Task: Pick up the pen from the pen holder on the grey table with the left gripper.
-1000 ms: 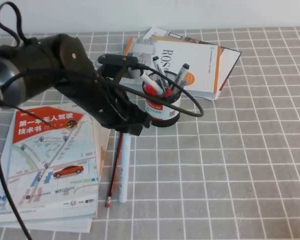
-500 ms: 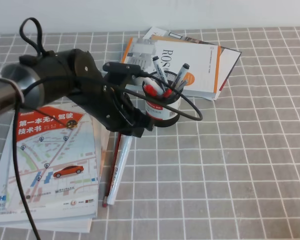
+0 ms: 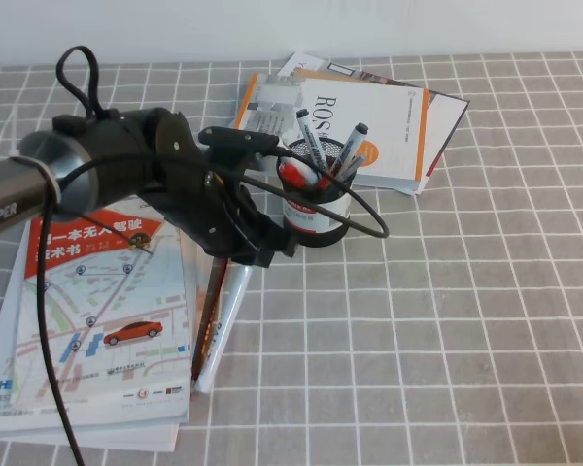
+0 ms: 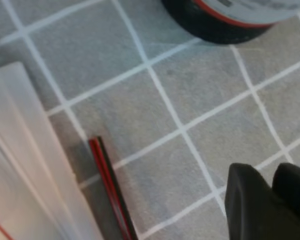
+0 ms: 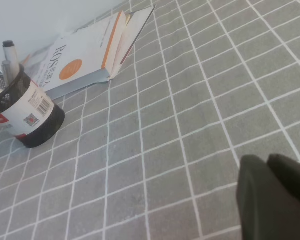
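Note:
The white pen point(image 3: 219, 330) lies slanted on the grey table point(image 3: 447, 320), beside the red pencil point(image 3: 204, 325) and the book edge. Its upper end is hidden under my left gripper point(image 3: 245, 254). In the left wrist view the left gripper point(image 4: 272, 200) shows its fingers close together with nothing between them, the pencil point(image 4: 110, 195) to their left, and no pen. The black mesh pen holder point(image 3: 316, 209) stands just right of the gripper and holds several markers; its base shows in the left wrist view point(image 4: 225, 20). My right gripper point(image 5: 270, 195) is shut and empty, far from the holder point(image 5: 32, 117).
A book with a map cover point(image 3: 97, 311) lies on a stack at the left, with its page edges close to the pencil point(image 4: 20, 165). A closed white and orange book point(image 3: 379, 126) lies behind the holder. A loose black cable point(image 3: 364, 209) loops past the holder.
My left arm has shifted slightly down. The pen and pencil have swung with it, and their lower ends have moved left toward the map book.

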Controlling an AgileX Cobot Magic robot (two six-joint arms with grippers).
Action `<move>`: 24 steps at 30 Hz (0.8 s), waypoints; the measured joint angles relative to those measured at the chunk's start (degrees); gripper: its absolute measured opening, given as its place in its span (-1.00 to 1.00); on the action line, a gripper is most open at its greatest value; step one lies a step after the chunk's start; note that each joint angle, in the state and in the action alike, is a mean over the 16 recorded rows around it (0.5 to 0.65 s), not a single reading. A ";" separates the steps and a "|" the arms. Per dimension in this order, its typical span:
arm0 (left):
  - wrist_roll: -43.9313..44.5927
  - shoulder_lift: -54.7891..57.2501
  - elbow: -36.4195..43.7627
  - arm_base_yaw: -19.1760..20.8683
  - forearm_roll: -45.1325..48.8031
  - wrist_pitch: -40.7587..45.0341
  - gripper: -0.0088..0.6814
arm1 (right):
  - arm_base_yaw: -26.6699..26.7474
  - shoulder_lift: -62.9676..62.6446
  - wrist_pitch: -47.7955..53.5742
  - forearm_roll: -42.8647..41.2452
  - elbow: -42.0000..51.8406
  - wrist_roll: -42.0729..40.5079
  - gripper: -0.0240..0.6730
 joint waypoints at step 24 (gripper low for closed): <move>-16.43 1.87 0.00 0.00 9.92 -4.88 -0.74 | 0.00 0.00 0.00 0.00 0.00 0.00 -0.97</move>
